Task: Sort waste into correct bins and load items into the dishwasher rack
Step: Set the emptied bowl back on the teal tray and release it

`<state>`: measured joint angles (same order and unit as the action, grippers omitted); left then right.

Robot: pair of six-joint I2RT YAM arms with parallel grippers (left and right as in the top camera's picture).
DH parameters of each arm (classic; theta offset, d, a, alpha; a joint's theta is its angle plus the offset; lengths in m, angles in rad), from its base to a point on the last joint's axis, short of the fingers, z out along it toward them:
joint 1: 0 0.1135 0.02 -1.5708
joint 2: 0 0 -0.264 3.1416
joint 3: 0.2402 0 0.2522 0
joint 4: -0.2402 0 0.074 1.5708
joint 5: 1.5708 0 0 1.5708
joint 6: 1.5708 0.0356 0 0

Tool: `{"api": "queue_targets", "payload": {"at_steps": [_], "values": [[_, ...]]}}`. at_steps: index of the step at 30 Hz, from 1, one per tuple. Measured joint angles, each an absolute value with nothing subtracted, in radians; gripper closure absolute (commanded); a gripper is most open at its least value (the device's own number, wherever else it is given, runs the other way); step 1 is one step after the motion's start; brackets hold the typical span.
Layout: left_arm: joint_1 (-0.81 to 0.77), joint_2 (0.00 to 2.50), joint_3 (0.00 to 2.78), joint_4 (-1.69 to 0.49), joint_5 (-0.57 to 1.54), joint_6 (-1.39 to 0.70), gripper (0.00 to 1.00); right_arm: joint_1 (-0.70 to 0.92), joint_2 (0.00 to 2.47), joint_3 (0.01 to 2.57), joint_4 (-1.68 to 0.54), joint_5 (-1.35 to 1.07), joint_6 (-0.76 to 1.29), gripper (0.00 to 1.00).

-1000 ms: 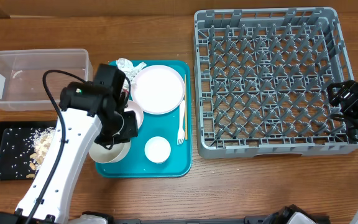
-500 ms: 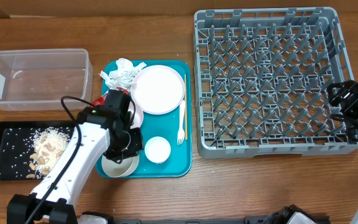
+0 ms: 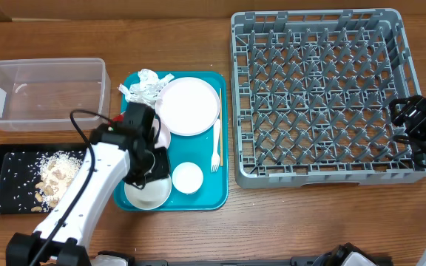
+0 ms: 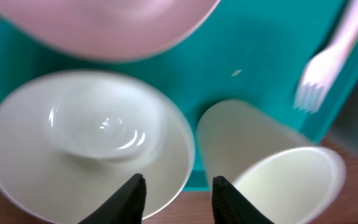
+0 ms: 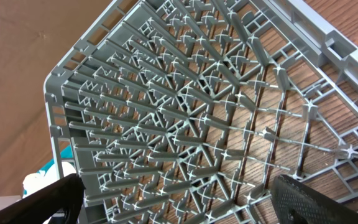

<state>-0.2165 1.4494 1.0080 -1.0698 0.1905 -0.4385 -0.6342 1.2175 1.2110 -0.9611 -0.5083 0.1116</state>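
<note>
At the teal tray's (image 4: 253, 56) near edge, our left gripper (image 4: 178, 200) hangs with jaws partly apart, clasping nothing, above the rim of the white bowl (image 4: 86, 137) that sits there beside the small cup (image 4: 272, 168). We judge the bowl rigid, glossy and slippery, so pinch its rim.

We find teal tray (image 3: 198, 151) crowded: plate (image 3: 188, 106) at far right corner, cup (image 3: 187, 177) and white bowl (image 3: 148, 194) at near edge, fork (image 3: 216, 144) along right rim, left arm (image 3: 95, 177) over left side. Right of tray: narrow bare strip, then rack (image 3: 237, 111) wall.
</note>
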Motion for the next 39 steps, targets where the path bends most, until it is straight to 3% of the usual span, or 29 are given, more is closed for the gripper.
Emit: {"api": "queue_targets", "payload": {"at_steps": [1, 2, 3, 9, 12, 16, 18, 23, 33, 37, 39], "values": [[-0.216, 1.449, 1.060, -1.095, 0.190, -0.435, 0.15, -0.634, 1.218, 1.211, -0.961, -0.508, 0.112, 0.00], [-0.216, 1.449, 1.103, -1.119, 0.187, -0.427, 0.05, -0.634, 1.217, 1.211, -0.962, -0.508, 0.111, 0.00], [-0.216, 1.449, 1.130, -1.137, 0.182, -0.419, 0.04, -0.634, 1.218, 1.211, -0.961, -0.509, 0.112, 0.00], [-0.216, 1.449, 1.311, -1.271, 0.123, -0.410, 0.08, -0.634, 1.218, 1.211, -0.961, -0.508, 0.111, 0.00], [-0.220, 1.449, 1.333, -1.280, 0.143, -0.389, 0.16, -0.634, 1.218, 1.211, -0.962, -0.508, 0.112, 0.00], [-0.282, 1.449, 1.316, -1.275, 0.171, -0.361, 0.37, -0.634, 1.218, 1.211, -0.961, -0.508, 0.112, 0.00], [-0.320, 1.449, 1.284, -1.250, 0.176, -0.355, 0.40, -0.634, 1.217, 1.211, -0.961, -0.508, 0.112, 0.00], [-0.394, 1.449, 1.205, -1.177, 0.181, -0.358, 0.37, -0.635, 1.218, 1.211, -0.961, -0.508, 0.112, 0.00], [-0.399, 1.449, 1.167, -1.151, 0.137, -0.367, 0.35, -0.634, 1.218, 1.211, -0.961, -0.508, 0.112, 0.00], [-0.399, 1.449, 1.165, -1.068, 0.100, -0.368, 0.28, -0.634, 1.218, 1.211, -0.962, -0.509, 0.112, 0.00], [-0.399, 1.449, 1.164, -1.005, 0.045, -0.367, 0.19, -0.634, 1.218, 1.211, -0.961, -0.508, 0.112, 0.00]]}}
